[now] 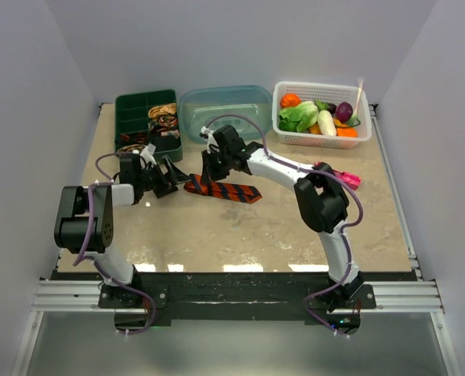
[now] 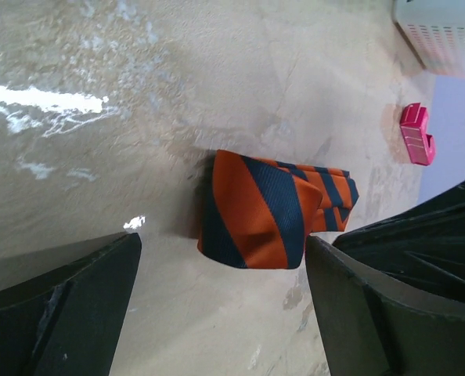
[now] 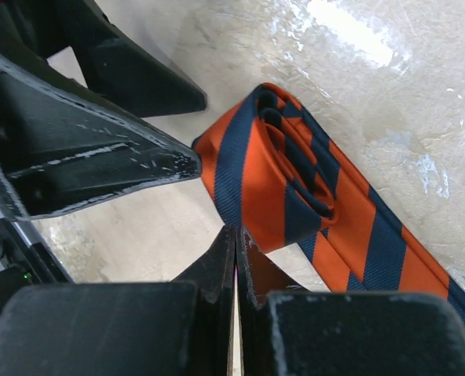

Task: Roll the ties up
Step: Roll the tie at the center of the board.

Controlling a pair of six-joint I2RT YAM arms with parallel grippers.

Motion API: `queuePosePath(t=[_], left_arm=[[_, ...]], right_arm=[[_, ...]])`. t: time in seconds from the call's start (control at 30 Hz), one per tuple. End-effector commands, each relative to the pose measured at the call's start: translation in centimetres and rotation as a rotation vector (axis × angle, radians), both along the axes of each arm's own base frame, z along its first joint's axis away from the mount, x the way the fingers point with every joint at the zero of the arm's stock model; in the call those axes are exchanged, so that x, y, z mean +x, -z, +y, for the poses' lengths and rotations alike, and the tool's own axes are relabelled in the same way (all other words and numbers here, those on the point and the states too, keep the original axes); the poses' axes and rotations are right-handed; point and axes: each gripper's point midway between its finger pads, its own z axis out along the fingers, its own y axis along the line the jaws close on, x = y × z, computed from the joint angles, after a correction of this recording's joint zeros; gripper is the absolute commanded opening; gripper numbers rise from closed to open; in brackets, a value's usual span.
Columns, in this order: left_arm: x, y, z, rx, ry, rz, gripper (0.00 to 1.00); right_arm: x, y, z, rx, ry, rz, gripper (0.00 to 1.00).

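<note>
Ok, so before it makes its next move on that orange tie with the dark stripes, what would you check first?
1. Orange, dark-striped fabric tie is partly rolled at one end, with the rest lying flat: ok.
2. Left gripper is open, with the rolled end lined up between its fingers: ok.
3. Right gripper is shut, with its tips at the rolled end's edge: ok. Whether it pins any fabric: cannot tell.
4. Rolled end will hold its shape if let go: cannot tell.
5. Pink flat gadget lies apart from the tie, out of the way: ok.
</note>
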Motion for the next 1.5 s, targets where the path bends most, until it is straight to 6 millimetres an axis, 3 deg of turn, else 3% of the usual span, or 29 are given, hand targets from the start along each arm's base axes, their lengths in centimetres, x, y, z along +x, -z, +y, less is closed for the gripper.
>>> queuePosePath(t=[0.0,0.1,0.27,0.63,0.87,1.0,1.07,1.27,1.47], left_arm=[[1.0,0.5,-0.3,-0.014,0.001,-0.005,0.91],[1.6,1.1,-0.3,0.032,0.002,0.021,0.91],[1.4,2.1,-2.3,0.070,0.051,0.034,0.89],[0.9,3.2,-2.9,0.041,0.054,0.069,0.73],[0.1,3.6,-3.4,0.005,0.073,0.059,0.68],[-0.1,3.5,-4.2,-0.052,0.090,0.048,0.57],[0.1,3.2,-4.4,-0.071,0.099,0.024,0.52],[0.4,1.7,-5.0,-0.128,0.097,-0.031,0.49],[0.3,1.6,-5.0,-0.143,0.088,-0.028,0.45]], right_arm=[[0.4,0.3,-0.3,-0.012,-0.004,-0.011,0.00],[0.7,1.2,-0.9,-0.052,0.016,-0.007,0.00],[1.1,2.0,-1.3,-0.090,0.026,-0.018,0.00],[2.2,3.7,-1.0,-0.115,0.035,-0.029,0.00],[3.1,2.5,-0.3,-0.086,0.051,-0.059,0.00],[3.6,1.7,0.2,-0.067,0.051,-0.076,0.00],[3.7,1.9,0.3,-0.069,0.050,-0.074,0.00],[3.8,2.5,0.7,-0.060,0.046,-0.058,0.00],[3.6,1.4,-0.6,-0.072,0.077,-0.076,0.00]])
